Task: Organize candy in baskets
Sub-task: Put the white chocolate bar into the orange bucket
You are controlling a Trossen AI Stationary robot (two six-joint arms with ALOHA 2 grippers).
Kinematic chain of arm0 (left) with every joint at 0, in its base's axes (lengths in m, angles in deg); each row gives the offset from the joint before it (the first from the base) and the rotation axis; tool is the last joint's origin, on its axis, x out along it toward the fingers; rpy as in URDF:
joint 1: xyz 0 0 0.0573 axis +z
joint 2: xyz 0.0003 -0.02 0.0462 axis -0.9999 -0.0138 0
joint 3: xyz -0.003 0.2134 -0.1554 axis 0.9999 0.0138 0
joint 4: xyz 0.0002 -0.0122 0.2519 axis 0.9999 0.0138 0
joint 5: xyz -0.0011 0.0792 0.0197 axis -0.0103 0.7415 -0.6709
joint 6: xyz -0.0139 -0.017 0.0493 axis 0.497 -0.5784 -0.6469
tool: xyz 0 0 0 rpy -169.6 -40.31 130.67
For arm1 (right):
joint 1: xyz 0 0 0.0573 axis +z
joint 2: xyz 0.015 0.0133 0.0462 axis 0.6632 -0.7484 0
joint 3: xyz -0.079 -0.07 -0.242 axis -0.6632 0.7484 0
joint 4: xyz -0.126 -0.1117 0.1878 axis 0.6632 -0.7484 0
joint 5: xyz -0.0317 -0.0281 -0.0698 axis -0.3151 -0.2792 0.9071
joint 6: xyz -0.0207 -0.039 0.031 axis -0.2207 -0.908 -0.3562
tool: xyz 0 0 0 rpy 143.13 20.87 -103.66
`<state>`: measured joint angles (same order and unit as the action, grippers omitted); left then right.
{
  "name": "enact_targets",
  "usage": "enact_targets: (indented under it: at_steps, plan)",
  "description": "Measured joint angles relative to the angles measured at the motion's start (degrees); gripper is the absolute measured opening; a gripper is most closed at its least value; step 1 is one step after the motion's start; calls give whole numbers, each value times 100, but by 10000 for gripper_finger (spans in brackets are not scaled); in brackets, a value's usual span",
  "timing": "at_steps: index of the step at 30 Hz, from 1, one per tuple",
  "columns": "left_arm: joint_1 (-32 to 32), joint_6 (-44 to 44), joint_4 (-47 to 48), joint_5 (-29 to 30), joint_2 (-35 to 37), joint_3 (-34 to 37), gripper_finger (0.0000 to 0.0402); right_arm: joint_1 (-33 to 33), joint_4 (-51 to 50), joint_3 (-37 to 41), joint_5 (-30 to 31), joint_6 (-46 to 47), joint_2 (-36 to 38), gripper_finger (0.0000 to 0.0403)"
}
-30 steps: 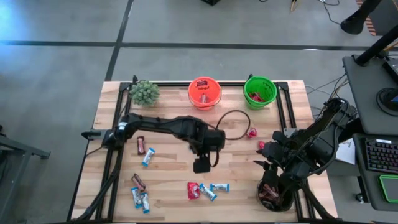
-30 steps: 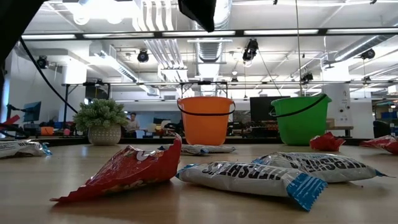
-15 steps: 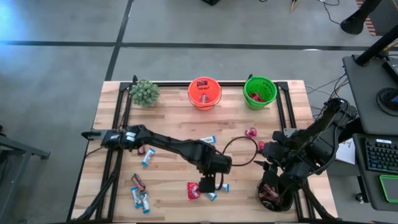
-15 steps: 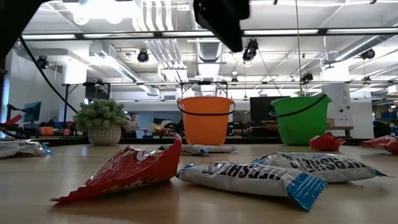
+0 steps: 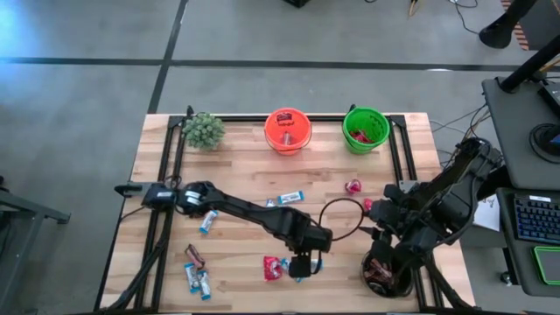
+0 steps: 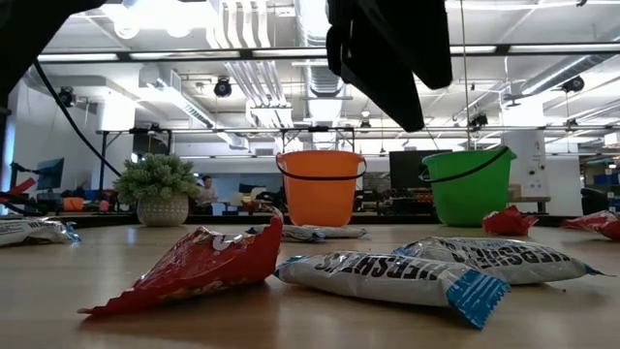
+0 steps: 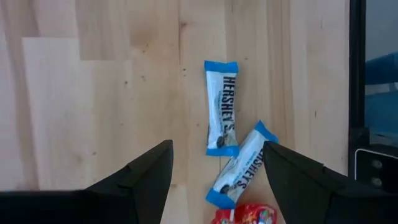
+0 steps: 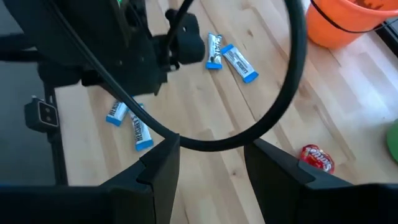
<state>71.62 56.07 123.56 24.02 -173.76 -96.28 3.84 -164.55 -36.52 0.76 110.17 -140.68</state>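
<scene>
Left gripper [image 5: 299,267] poised over the near-edge cluster of candy, fingers spread wide, nothing between them. Through my left wrist camera two blue-and-white bars [image 7: 222,116] lie just ahead of the fingers, touching end to end at an angle, with a red packet [image 7: 244,214] against the lower one.

Step in hand, as I judge it: lining up a pick from this cluster. Next move calls for dropping onto one bar only, jaws across its narrow width, and the bars touch, so I may drag the neighbour along.

Right gripper [image 5: 385,232] waits near the black bowl [image 5: 385,273] at the near right corner, fingers parted, empty. The bowl seems to hold dark wrappers, though my right arm covers much of it.

Other notes:
- orange pail [image 5: 288,129] and green pail [image 5: 365,129] stand at the far edge, each with something red inside
- loose candy elsewhere: two blue bars [image 5: 290,199] mid-table, red pieces [image 5: 353,185] toward the right, a brown bar [image 5: 199,204] and more blue ones at left
- fuzzy plant [image 5: 203,129] at far left corner, clear of the work
- a cable loop [image 5: 343,217] hangs off my left arm between cluster and pails; it could snag on the carry
</scene>
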Motion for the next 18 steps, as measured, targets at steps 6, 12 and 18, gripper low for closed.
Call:
enact_targets:
  at_steps: [6, 12, 18]
  plan:
    - [-5, 95, -112, -33, -190, 0, 231, -2, 4, -212, 1, -153, 2, 169]
    - [-82, 129, -266, -237, -405, 0, 231, -2, 13, -303, 0, -233, 2, 169]
    - [-96, 190, -348, -297, -490, 0, 231, -2, 8, -310, 1, -240, 4, 169]
